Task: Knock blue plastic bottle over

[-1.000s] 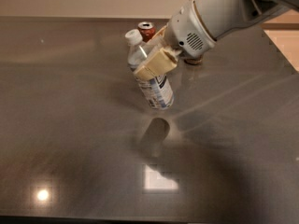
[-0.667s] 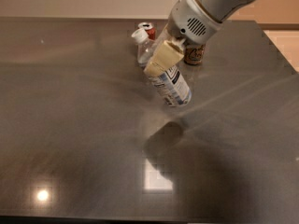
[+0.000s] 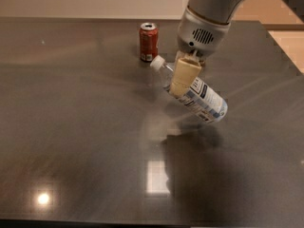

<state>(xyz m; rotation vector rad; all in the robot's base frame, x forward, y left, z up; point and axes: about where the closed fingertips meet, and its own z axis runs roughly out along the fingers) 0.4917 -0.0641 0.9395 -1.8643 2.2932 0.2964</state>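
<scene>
Near the far edge of the dark table (image 3: pixel 71 127), the clear bluish plastic bottle (image 3: pixel 202 98) leans steeply under the beige gripper (image 3: pixel 184 80) — which grips it — and, once down, may roll into the red can (image 3: pixel 148 42).

The gripper (image 3: pixel 183 82), in front of the tilted bottle (image 3: pixel 205 102) near the can (image 3: pixel 148 42), hides its shoulder, the arm (image 3: pixel 213 6) runs off the top edge, the table (image 3: pixel 71 127) off the left and bottom, and both labels are unreadable.
</scene>
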